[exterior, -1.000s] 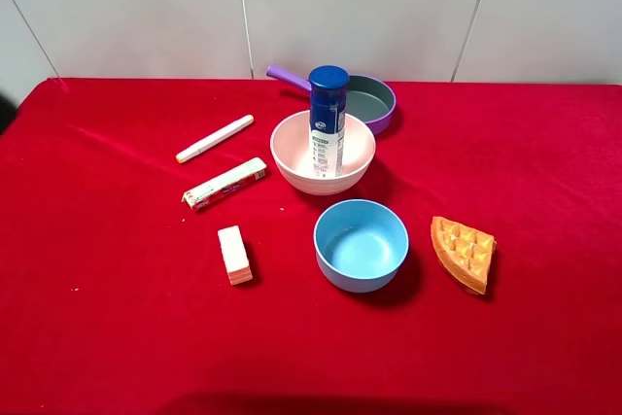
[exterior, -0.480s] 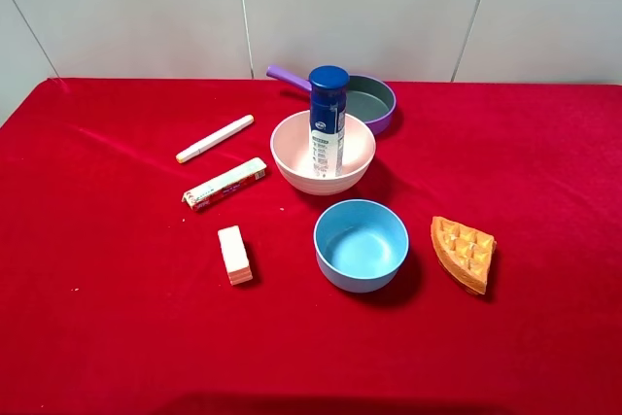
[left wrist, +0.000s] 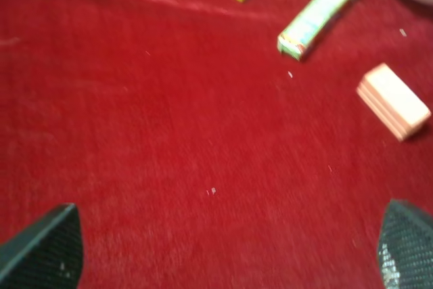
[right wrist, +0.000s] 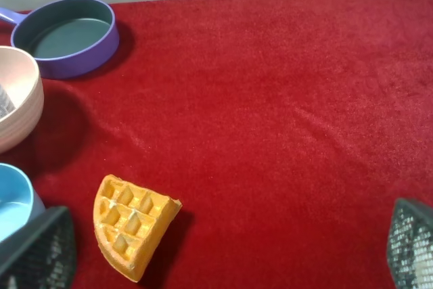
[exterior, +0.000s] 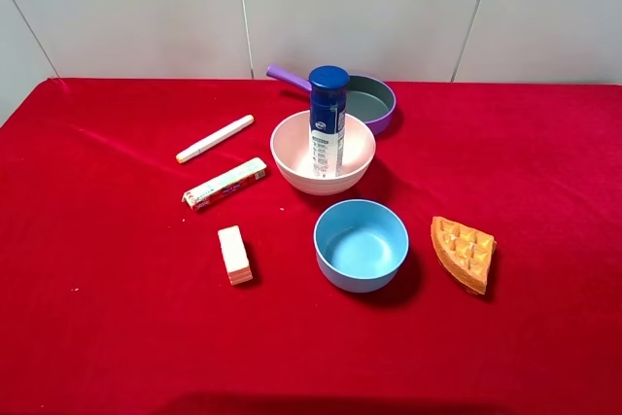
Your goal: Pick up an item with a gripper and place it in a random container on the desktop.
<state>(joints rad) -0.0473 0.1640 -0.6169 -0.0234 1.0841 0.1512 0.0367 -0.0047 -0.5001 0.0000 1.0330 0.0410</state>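
Note:
The bottle [exterior: 328, 121] with a dark-blue cap and white-and-blue label stands upright inside the pale pink bowl [exterior: 294, 148] at the middle back of the red desktop [exterior: 117, 269]. Neither gripper shows in the exterior high view. In the left wrist view the left gripper [left wrist: 223, 252] is open over bare red cloth, its fingertips [left wrist: 44, 248] wide apart. In the right wrist view the right gripper [right wrist: 223, 252] is open and empty, with the pink bowl's rim [right wrist: 27, 99] at the frame's edge.
A purple-handled pan [exterior: 374, 104] sits behind the pink bowl. A light-blue bowl [exterior: 361, 245] is in front of it, a waffle piece [exterior: 463, 253] to its right. A white marker [exterior: 214, 138], a wrapped bar [exterior: 225, 184] and a pink block [exterior: 234, 255] lie left.

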